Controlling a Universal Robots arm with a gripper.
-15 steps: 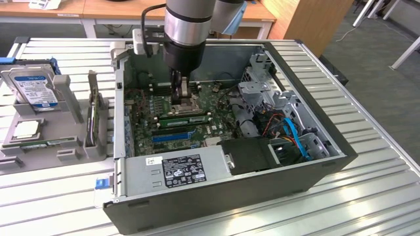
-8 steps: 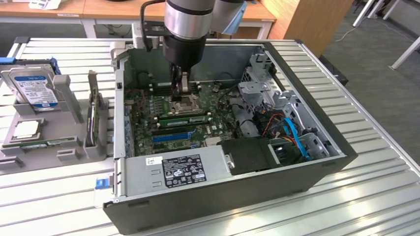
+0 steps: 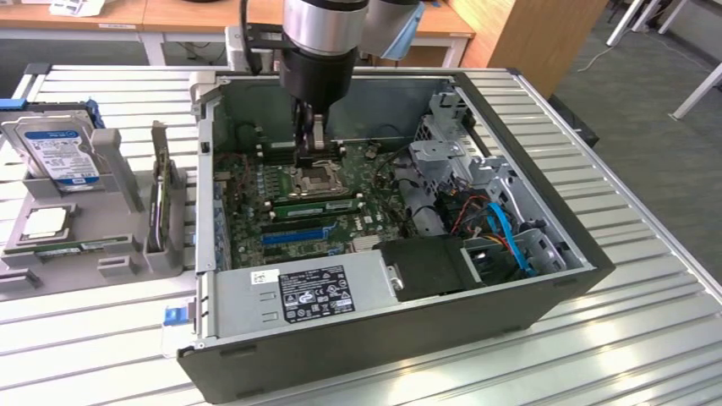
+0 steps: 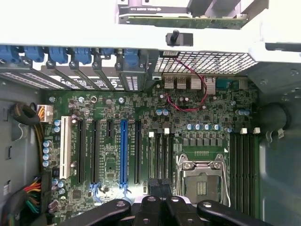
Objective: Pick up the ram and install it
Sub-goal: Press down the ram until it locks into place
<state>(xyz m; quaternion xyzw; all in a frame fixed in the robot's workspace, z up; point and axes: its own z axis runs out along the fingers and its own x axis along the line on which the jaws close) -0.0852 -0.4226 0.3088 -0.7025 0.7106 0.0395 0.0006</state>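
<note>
Green motherboard [image 3: 304,190] lies inside the open case [image 3: 542,245] on the table [image 3: 631,338]. Claw [image 3: 314,150] hangs closed over the board beside the CPU socket [image 4: 201,181], gripping nothing visible. Ram [image 3: 314,204] sits in a slot just beside the socket.

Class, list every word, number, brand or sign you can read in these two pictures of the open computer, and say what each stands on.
No text reads with certainty.
Hard drive: blue-and-white label, print too blurred to read.
Power supply: black label and small white sticker, print too small to read.
Card in the rack: a line of white characters, too blurred to read.
Motherboard: white markings, too small to read.
</note>
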